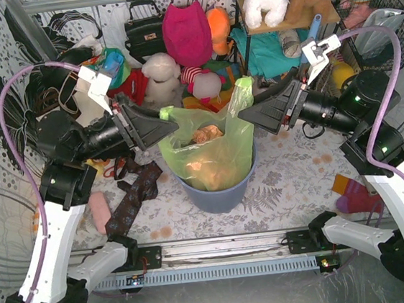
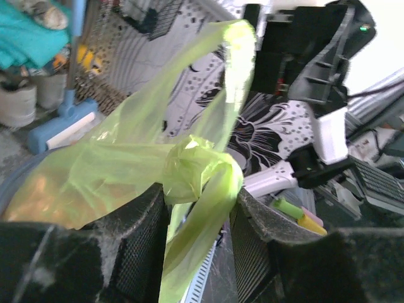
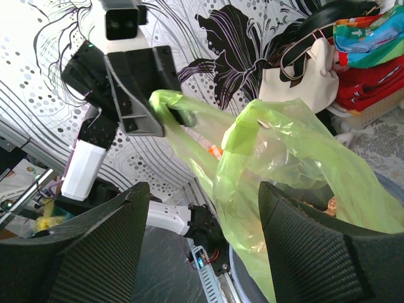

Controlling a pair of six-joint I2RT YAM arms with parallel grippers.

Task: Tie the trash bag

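Soft toys (image 1: 161, 72) and bags are heaped along the back of the patterned worktop (image 1: 291, 178). In the middle of it, between the two arms, stands a blue-grey bin (image 1: 218, 197) with the trash bag (image 1: 213, 157) sitting inside. The thin green plastic rises well above the rim, and crumpled orange-brown paper (image 1: 207, 133) shows in the bag's open mouth.

The left gripper (image 1: 169, 124) is at the bag's left handle (image 3: 169, 103). Its jaws are about half closed, with the plastic bunched into a lump between them. The handle stretches sideways from the bag to the gripper, so I take it the gripper has hold of it, though I can't say how firmly. The right gripper (image 1: 247, 114) sits just beside the other handle (image 1: 241, 89), which stands up loose on its own. Its jaws are wide apart and there is nothing in them.

As for the tying, I'd say it is at an early stage. One handle is gathered and drawn out to the side, and the other is not yet caught. The two handles are apart and uncrossed, I see no knot joining them, and the mouth gapes open. What is left, by my reckoning, is to take the second handle, bring the two across the opening, pass one under the other and pull them snug.
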